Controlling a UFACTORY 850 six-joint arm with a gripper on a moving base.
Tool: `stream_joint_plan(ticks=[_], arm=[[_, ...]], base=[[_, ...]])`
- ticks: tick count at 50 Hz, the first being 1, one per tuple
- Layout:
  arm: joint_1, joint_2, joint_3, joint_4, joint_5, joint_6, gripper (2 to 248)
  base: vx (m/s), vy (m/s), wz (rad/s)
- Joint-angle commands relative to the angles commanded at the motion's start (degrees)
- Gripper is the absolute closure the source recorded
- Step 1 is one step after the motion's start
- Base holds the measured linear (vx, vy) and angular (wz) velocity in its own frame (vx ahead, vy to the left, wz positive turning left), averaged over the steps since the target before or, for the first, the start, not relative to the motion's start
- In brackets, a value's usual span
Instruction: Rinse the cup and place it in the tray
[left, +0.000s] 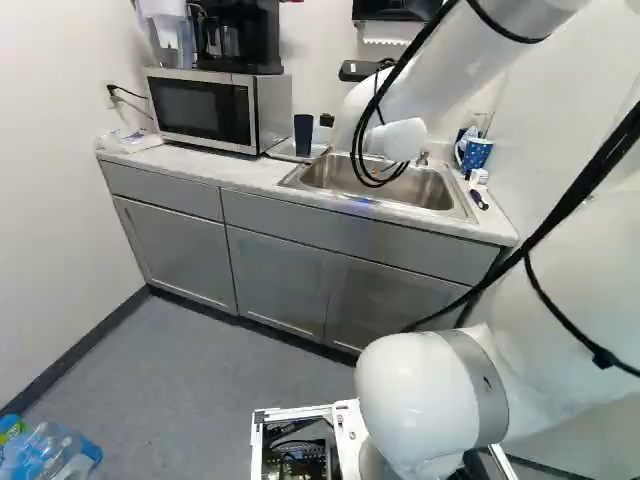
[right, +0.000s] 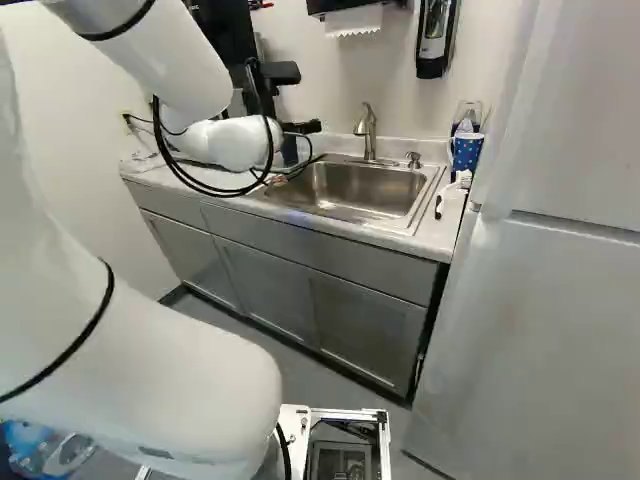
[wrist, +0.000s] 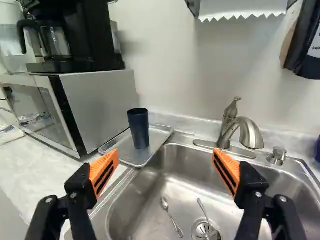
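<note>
Standing upright in the tray (wrist: 159, 137), upper middle of the left base view: a dark blue cup (wrist: 138, 129), rim up, between microwave (wrist: 102, 107) and sink (wrist: 187, 161). Pictured in the wrist view ahead of the gripper (wrist: 166, 152), out of its reach for now. Released and empty, with orange pads (wrist: 105, 170) spread wide. Judged next: a move up and away with the gripper open, leaving the cup standing in the tray. Likely light and stiff, to go by the smooth, straight wall; prone to tipping if nudged, and slippery once wet. Best held at mid-height from two opposite sides, with enough squeeze to stop a slide but not enough to bow the wall. Best taken squarely, to avoid slipping along the slight taper. Perhaps dry, perhaps holding water, with the inside hidden from this angle. In the sink: a spoon (wrist: 171, 216). To be left upright in the tray, base flat.
</note>
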Motion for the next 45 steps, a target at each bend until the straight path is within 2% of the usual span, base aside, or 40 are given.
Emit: stream_joint_plan(ticks=[32,45], arm=[[-1.9,-5.6,-8.6,0.0,0.0,0.0,3],[-3.0,-7.5,-12.0,0.0,-2.1,0.0,3]], base=[[0.0,0.0,0.0],[0.0,0.0,0.0]])
